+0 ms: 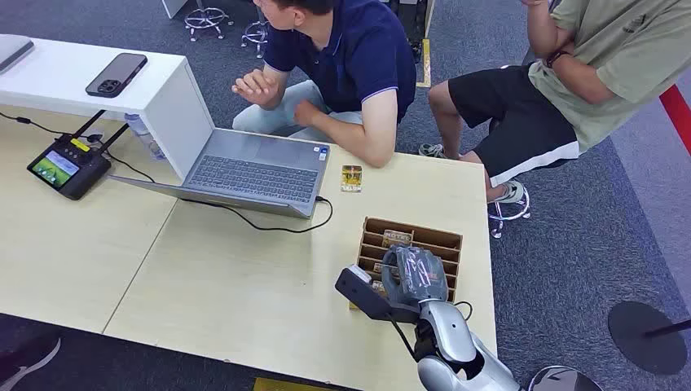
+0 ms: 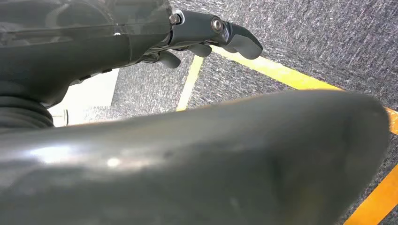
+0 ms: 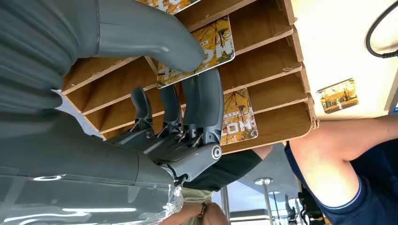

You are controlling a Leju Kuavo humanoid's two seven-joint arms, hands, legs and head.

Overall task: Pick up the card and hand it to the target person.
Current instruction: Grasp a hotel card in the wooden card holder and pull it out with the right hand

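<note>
Card: while it sits partly in a slot of the wooden rack (image 1: 444,241), the card (image 3: 213,40) is pinched between the right hand's (image 3: 176,89) thumb and fingers (image 3: 206,101).
Progress: grasp looks made; lifting out and handing over remain.
Left hand (image 2: 206,35): hangs over the floor, fingers curled, holding nothing.
Beyond the fingers: a second card (image 1: 351,177) on the surface, the laptop (image 1: 244,171), and two seated persons.
Obstacle: rack dividers may snag the card.

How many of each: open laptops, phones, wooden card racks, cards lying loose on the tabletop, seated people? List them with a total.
Open laptop: 1
Phone: 1
Wooden card rack: 1
Loose card on the tabletop: 1
Seated people: 2, dark blue shirt and olive shirt
Total: 6
</note>
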